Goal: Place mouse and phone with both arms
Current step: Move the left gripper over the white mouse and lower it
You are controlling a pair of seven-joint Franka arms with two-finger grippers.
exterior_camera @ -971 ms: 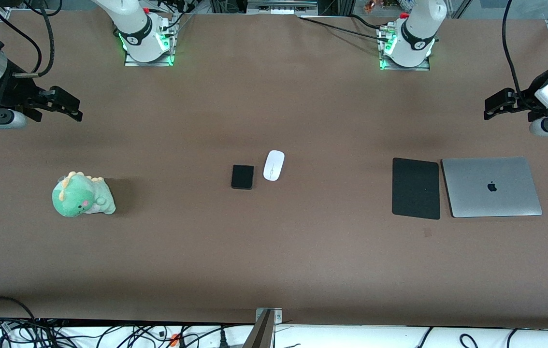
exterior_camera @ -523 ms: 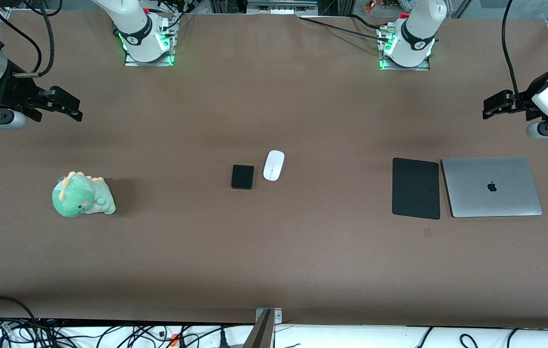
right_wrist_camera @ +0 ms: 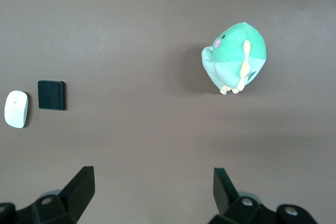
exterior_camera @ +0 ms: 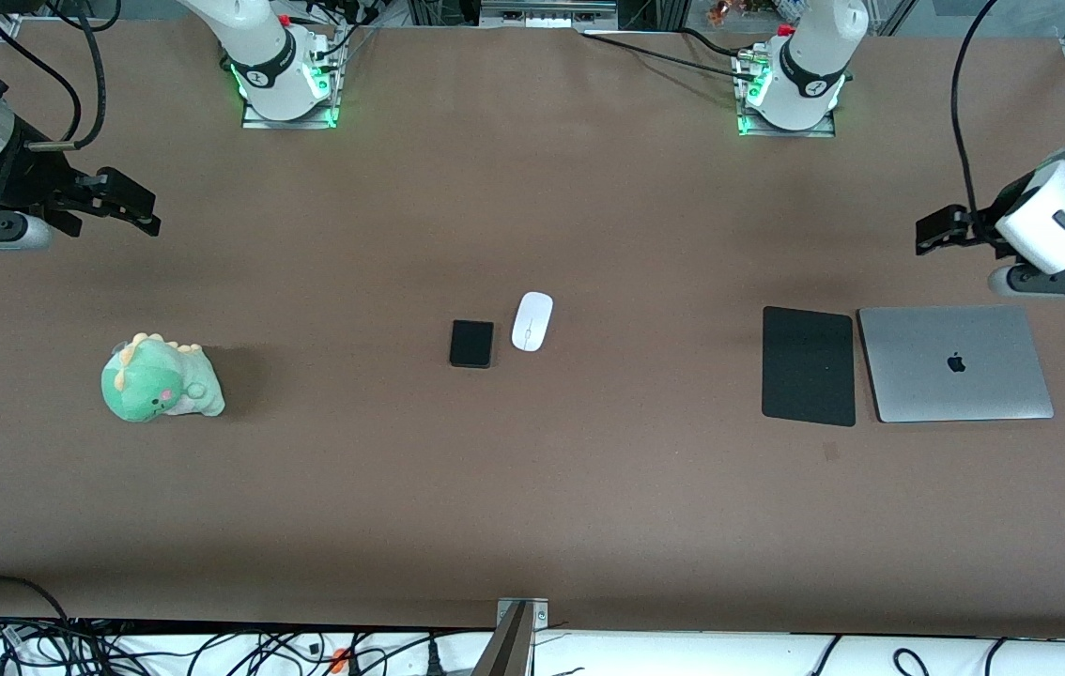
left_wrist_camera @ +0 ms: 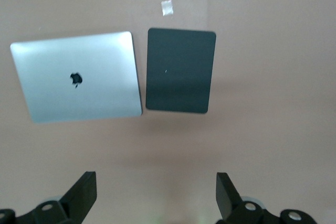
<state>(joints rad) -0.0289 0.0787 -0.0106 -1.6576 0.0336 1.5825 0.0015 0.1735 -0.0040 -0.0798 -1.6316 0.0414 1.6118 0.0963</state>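
The white oval mouse (exterior_camera: 532,321) lies at the table's middle, and the right wrist view shows it too (right_wrist_camera: 16,109). The small black phone (exterior_camera: 471,344) lies right beside it, toward the right arm's end, and also shows in the right wrist view (right_wrist_camera: 51,95). My left gripper (exterior_camera: 929,233) hangs open and empty over bare table at the left arm's end; its jaws stand wide apart in the left wrist view (left_wrist_camera: 156,190). My right gripper (exterior_camera: 143,211) waits open and empty over bare table at the right arm's end (right_wrist_camera: 153,184).
A flat black mouse pad (exterior_camera: 808,365) and a closed silver laptop (exterior_camera: 955,362) lie side by side at the left arm's end. A green dinosaur plush (exterior_camera: 160,379) sits at the right arm's end. A small tape mark (exterior_camera: 831,452) is near the pad.
My left arm has lowered its gripper a little, staying at its end of the table. The right arm, mouse and phone have not moved.
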